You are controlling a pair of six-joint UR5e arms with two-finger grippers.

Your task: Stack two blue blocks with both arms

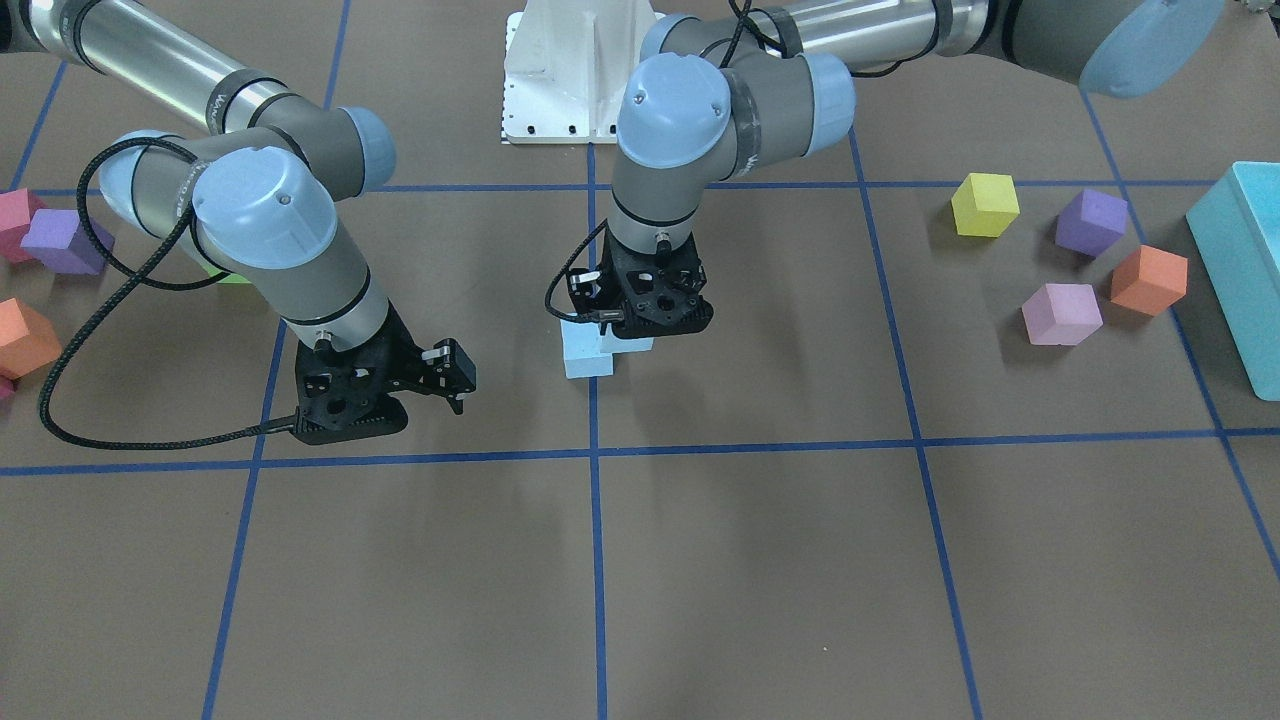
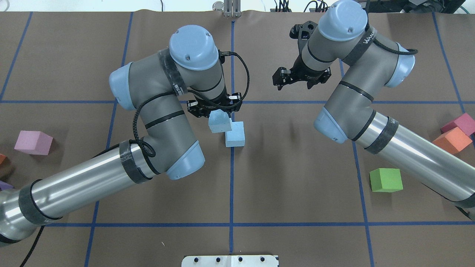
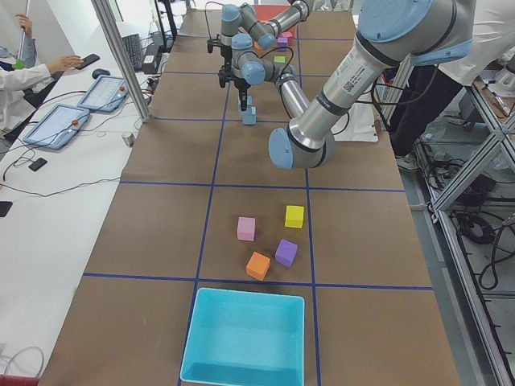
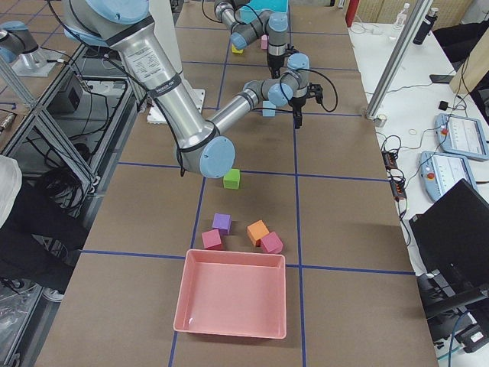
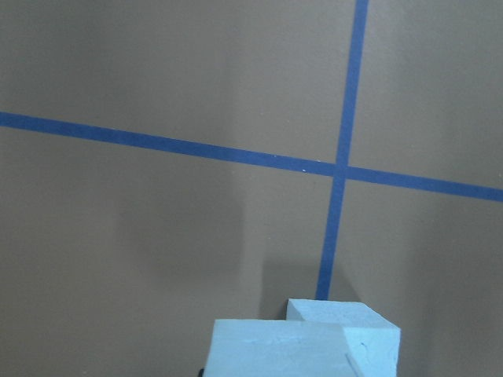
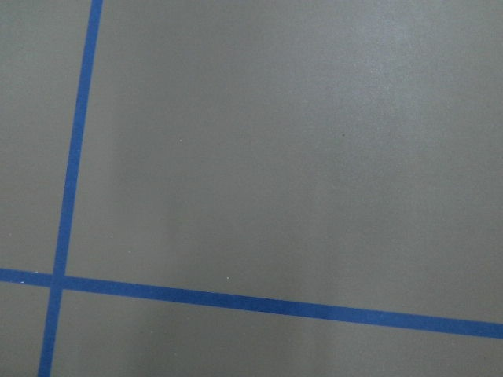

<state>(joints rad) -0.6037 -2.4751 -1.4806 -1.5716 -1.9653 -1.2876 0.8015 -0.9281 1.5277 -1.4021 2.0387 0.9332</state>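
"Is the stack built?"
"Not yet. The left gripper [image 2: 216,112] is clamped on one pale sky-blue foam cube [image 2: 219,121], just beside the second blue cube [image 2: 235,135], which rests mid-table, far from every edge. Placing it squarely on top remains."
"And the right gripper [image 1: 450,375]?"
"Apart from both cubes and carrying nothing. It is wide open."

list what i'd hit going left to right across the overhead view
pink cube → blue blocks → right end effector → green cube
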